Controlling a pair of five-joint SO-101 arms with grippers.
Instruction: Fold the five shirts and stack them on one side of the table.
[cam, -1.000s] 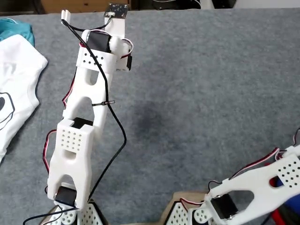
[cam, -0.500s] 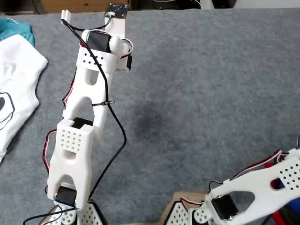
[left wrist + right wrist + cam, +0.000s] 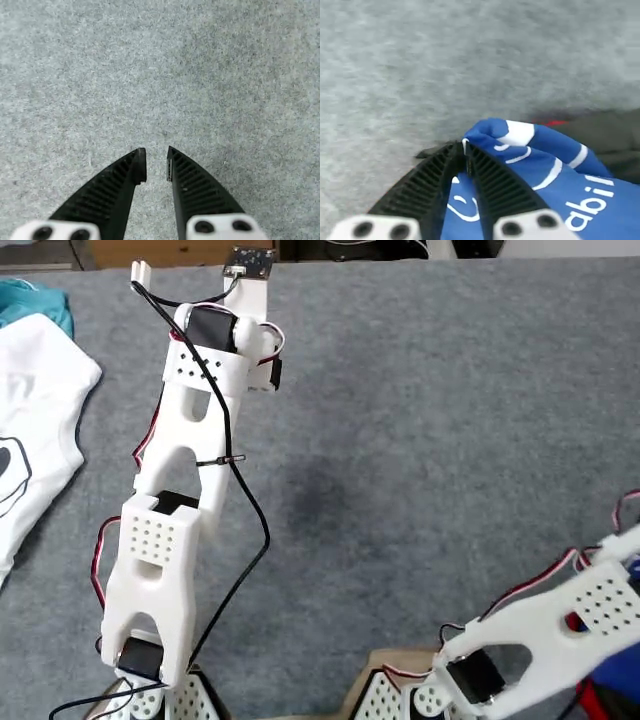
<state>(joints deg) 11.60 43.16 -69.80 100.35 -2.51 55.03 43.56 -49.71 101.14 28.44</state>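
Pincers of the right gripper (image 3: 466,150) are clamped on a fold of the blue shirt (image 3: 545,200), which lies bunched at the near right edge of the table (image 3: 420,440), touching a red cloth (image 3: 550,121) and a dark garment (image 3: 615,130). The left gripper (image 3: 156,165) hangs over the table's far half, its jaws a little apart and holding nothing. A white shirt (image 3: 30,430) lies at the table's left edge, with a teal shirt (image 3: 35,300) at its far left corner. The step in hand looks like drawing the blue shirt out to the table's middle for folding. It is hard to tell whether the pinch holds one layer, so a slow lift should free it from the pile. The left gripper could then take a second corner to spread it flat.
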